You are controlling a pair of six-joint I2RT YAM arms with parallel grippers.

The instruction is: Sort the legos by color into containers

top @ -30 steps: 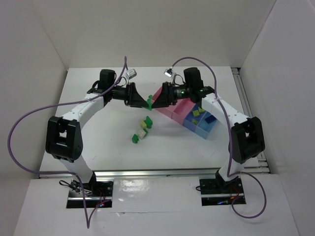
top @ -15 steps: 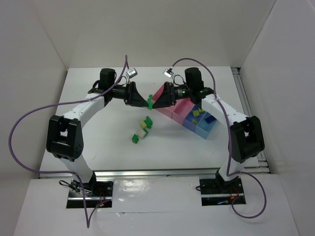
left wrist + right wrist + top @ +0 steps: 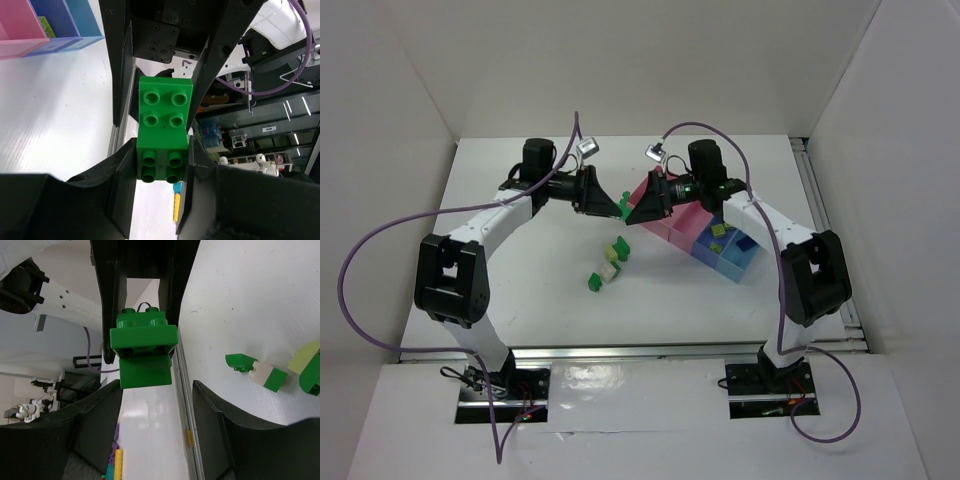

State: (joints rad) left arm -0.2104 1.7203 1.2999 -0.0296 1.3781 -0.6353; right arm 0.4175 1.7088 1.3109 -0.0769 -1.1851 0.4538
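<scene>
Left wrist view: dark green studded plastic brick pair [image 3: 164, 115] clamped by left gripper [image 3: 161, 167]; right gripper [image 3: 156, 395] jaws half-open astride it; separation judged pending; closure required.

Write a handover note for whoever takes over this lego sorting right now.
Left pincer: shut on a green lego.
Right pincer: open, jaws either side of that lego, not gripping.
Done: a few bricks lie in the blue containers.
To do: this lego plus the loose legos on the table.
</scene>
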